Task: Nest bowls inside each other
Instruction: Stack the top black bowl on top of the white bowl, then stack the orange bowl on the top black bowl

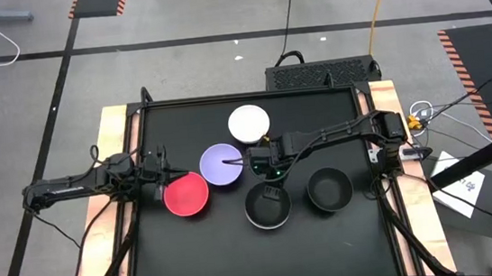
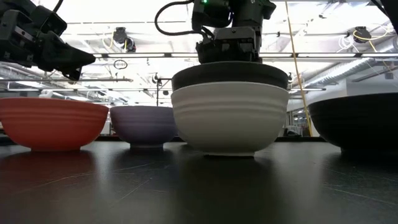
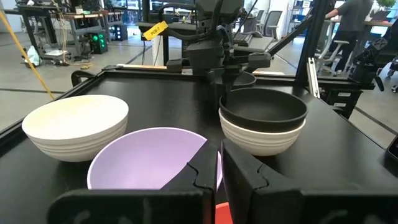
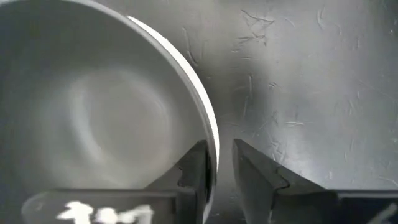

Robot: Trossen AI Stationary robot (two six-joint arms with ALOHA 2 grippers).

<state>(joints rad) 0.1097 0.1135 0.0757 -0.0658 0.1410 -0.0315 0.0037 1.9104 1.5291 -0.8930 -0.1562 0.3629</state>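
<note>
A black bowl (image 3: 264, 106) sits nested in a white bowl (image 2: 230, 118) near the table's middle, and the white one rests on its base. My right gripper (image 4: 219, 149) points steeply down over the far rim of this pair. It is open, with the rim between its fingers. A second black bowl (image 1: 329, 190) stands to the right. A lavender bowl (image 1: 221, 165), a red bowl (image 1: 186, 196) and another white bowl (image 1: 249, 123) stand apart on the left half. My left gripper (image 3: 219, 152) is shut and hovers level over the red bowl's left side, holding nothing. My right gripper comes from above with one finger (image 4: 193, 168) inside the nested black bowl and the other outside the white bowl's rim (image 4: 208, 124). A gap shows between the outer finger and the rim. Whether the inner finger touches the bowl I cannot tell. The nested pair stands upright on the table.
The black tabletop (image 1: 203, 260) has free room along its near side. Wooden borders (image 1: 115, 141) frame it left and right. Cables and a dark box (image 1: 321, 72) lie beyond the far edge.
</note>
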